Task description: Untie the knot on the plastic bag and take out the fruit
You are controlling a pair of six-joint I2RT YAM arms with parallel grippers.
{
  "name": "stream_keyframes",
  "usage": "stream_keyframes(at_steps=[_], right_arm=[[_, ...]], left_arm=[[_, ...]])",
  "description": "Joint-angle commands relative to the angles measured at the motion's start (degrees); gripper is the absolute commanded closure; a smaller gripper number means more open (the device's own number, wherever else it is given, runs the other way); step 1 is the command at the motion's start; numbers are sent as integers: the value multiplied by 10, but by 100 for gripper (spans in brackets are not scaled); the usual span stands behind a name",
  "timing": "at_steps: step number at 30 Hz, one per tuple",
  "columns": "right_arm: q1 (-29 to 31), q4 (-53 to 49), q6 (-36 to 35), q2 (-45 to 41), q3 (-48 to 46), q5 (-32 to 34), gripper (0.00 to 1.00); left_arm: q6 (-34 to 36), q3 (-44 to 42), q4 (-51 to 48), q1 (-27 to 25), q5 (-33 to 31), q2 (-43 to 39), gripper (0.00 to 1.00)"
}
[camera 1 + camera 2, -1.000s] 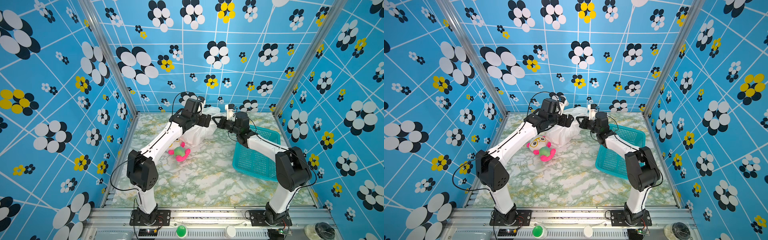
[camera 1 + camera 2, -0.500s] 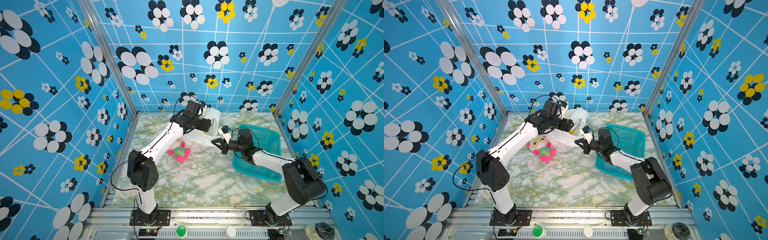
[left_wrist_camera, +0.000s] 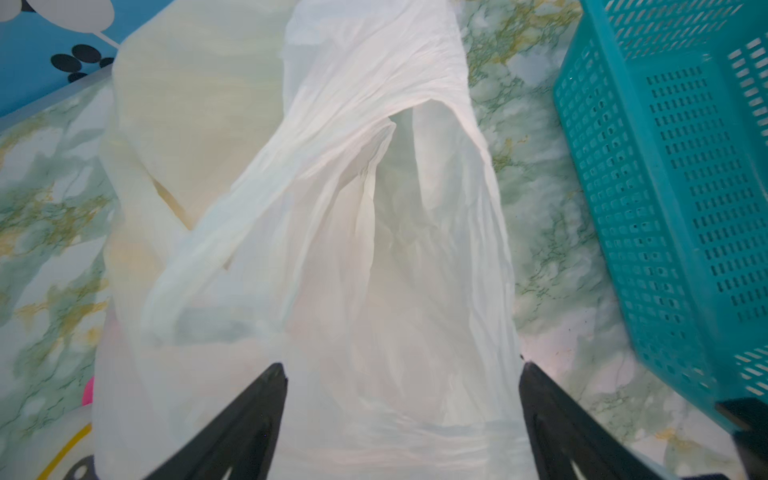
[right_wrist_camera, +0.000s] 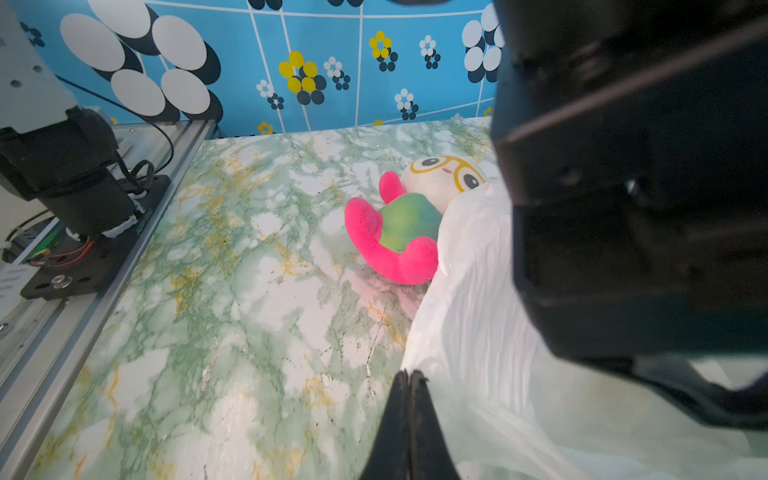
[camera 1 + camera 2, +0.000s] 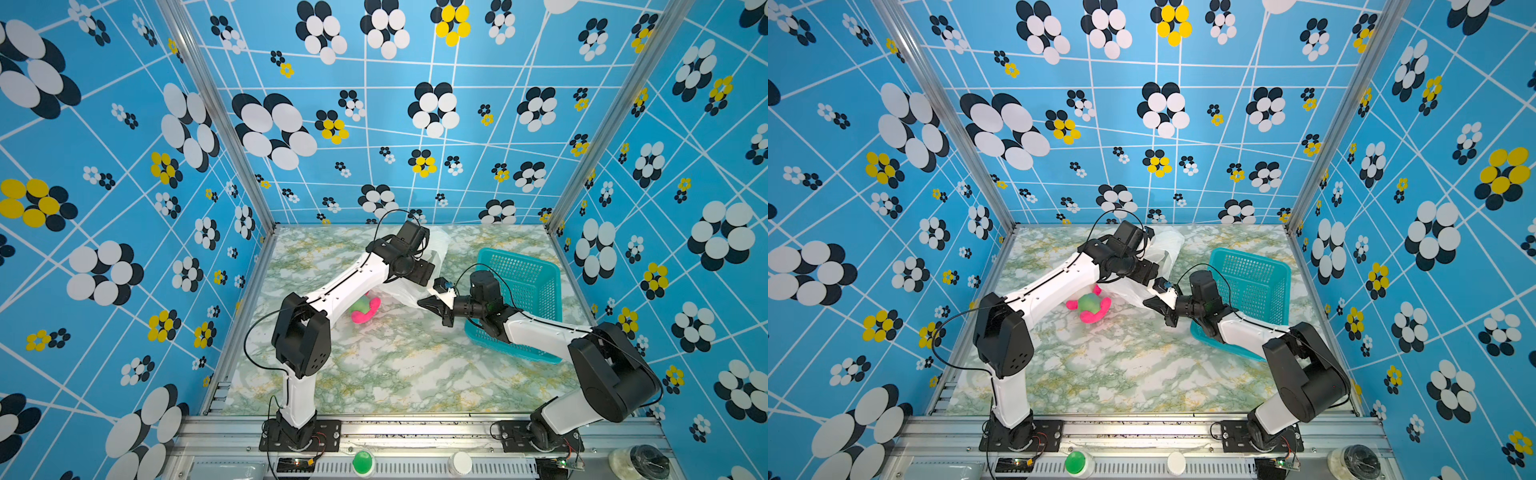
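**A:** What carries everything?

**B:** A green-and-white marbled desk [image 5: 395, 374], closed in by blue walls with flower prints.

**A:** Biggest thing on it?

**B:** A teal mesh basket [image 5: 536, 291], on the right in both top views. The right arm's forearm crosses in front of its near side.

**A:** And the plastic bag?

**B:** The plastic bag [image 3: 374, 208] is thin, white and crinkled. It lies on the desk toward the back wall, just left of the basket. In both top views the left arm's wrist covers most of it. Its film runs out in a taut tongue toward the right arm. A pale yellow patch [image 3: 187, 124] shows through one side, but I cannot tell what it is.

**A:** Anything beside it?

**B:** A plush toy [image 4: 407, 224], pink and green with a white face and yellow glasses. It lies on the desk at the bag's left edge, and the film touches its head.

**A:** The 2 grippers?

**B:** The left gripper [image 3: 401, 370] hangs over the bag, fingers spread wide with the film between them and nothing clamped. The right gripper [image 4: 409, 374] sits low over the desk, its fingertips pressed together on a corner of the bag's film.
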Motion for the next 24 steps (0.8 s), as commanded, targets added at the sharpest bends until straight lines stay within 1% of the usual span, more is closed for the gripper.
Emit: stream_keyframes(at_steps=[1, 3, 5, 6, 8, 10, 12, 14, 15, 18, 20, 22, 23, 24], right_arm=[[17, 40, -45, -40, -35, 31, 79], [23, 46, -41, -57, -45, 56, 71], [24, 48, -22, -73, -49, 79, 50], [24, 52, -12, -84, -53, 99, 42], [24, 72, 1, -102, -68, 133, 34], [23, 125, 13, -122, -101, 159, 31], [23, 180, 34, -138, -126, 200, 28], [22, 196, 56, -152, -132, 271, 27], [22, 195, 70, -157, -127, 316, 27], [7, 195, 113, -162, -120, 406, 25], [-14, 202, 152, -161, -117, 423, 25], [-41, 209, 195, -162, -120, 425, 25], [-52, 212, 217, -163, -121, 429, 25], [-64, 213, 240, -163, -121, 442, 23]], left_arm=[[9, 21, -29, 3, -28, 25, 11], [11, 34, -35, 1, -33, 37, 11], [15, 46, -43, -1, -40, 49, 11], [19, 52, -46, -3, -44, 54, 11], [26, 59, -50, -7, -56, 60, 10], [32, 61, -48, -11, -71, 62, 7], [39, 65, -51, -12, -82, 68, 4], [46, 73, -59, -13, -108, 79, 1], [48, 79, -65, -13, -132, 88, 1], [55, 108, -86, -13, -172, 120, 1], [61, 131, -94, -13, -169, 143, 1], [62, 156, -100, -13, -174, 166, 0], [61, 165, -102, -13, -179, 173, 4], [62, 175, -102, -12, -185, 180, 13]])
